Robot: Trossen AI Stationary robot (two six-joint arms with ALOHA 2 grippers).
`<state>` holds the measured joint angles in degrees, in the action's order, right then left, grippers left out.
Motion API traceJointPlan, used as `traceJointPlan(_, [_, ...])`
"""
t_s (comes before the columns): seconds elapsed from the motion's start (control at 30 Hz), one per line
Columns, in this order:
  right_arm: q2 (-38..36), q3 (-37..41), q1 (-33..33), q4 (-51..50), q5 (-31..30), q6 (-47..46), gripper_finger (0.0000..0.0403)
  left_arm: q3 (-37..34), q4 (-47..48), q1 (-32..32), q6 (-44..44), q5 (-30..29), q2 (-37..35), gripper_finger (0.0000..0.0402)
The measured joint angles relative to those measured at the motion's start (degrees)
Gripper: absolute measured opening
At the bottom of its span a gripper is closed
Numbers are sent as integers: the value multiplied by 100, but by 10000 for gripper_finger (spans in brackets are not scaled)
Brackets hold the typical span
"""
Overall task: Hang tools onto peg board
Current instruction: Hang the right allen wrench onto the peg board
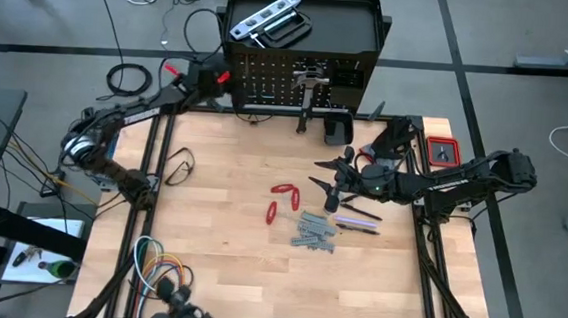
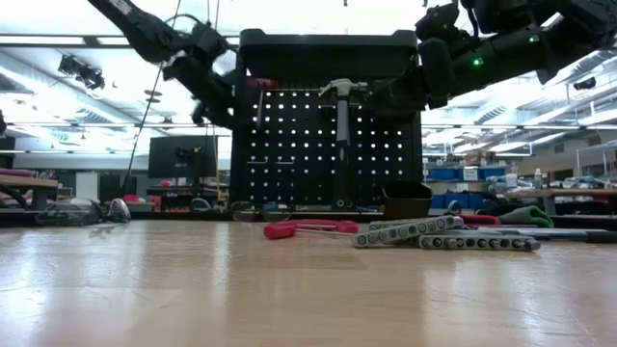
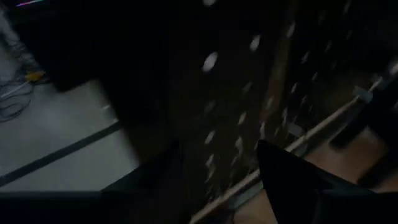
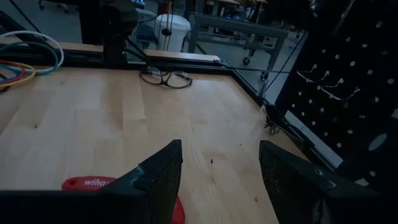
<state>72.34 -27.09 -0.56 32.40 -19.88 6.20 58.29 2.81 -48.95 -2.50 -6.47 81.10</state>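
The black peg board (image 1: 300,75) stands upright at the table's far edge, and a steel hammer (image 2: 341,106) hangs on it by its head. On the stand's top tray lie a silver level (image 1: 264,17) and a black C-clamp (image 1: 285,31). Red-handled hex keys (image 1: 281,201), grey wrenches (image 1: 316,231) and thin screwdrivers (image 1: 358,221) lie on the tabletop. My left gripper (image 3: 217,180) is open, raised close to the peg board's upper left part (image 3: 249,93). My right gripper (image 4: 221,168) is open and hovers over the table, just above a hex key's red handle (image 4: 93,183).
A pair of glasses (image 1: 178,167) lies near the table's left edge. Coiled coloured cables (image 1: 156,265) sit at the near left corner. A small black box (image 1: 338,130) stands before the peg board. A red-framed item (image 1: 442,150) lies at the far right. Bare wood spans the near half.
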Motion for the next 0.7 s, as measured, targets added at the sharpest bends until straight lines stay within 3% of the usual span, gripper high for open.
traceJointPlan(0.2, [0,0,0,-66,0,0,219,-439,1113,513,200,-12,-983,205])
traceJointPlan(0.37, [0,-2,0,-455,4,-180,219,-994,1624,1429,-523,35,-1485,202])
traceJointPlan(0.57, [2,-1,-94,-1108,681,-485,219,-1694,862,3028,-1600,228,-1200,202])
traceJointPlan(0.7, [2,0,-116,-1131,739,-555,219,-1844,218,3881,-1875,222,-632,202])
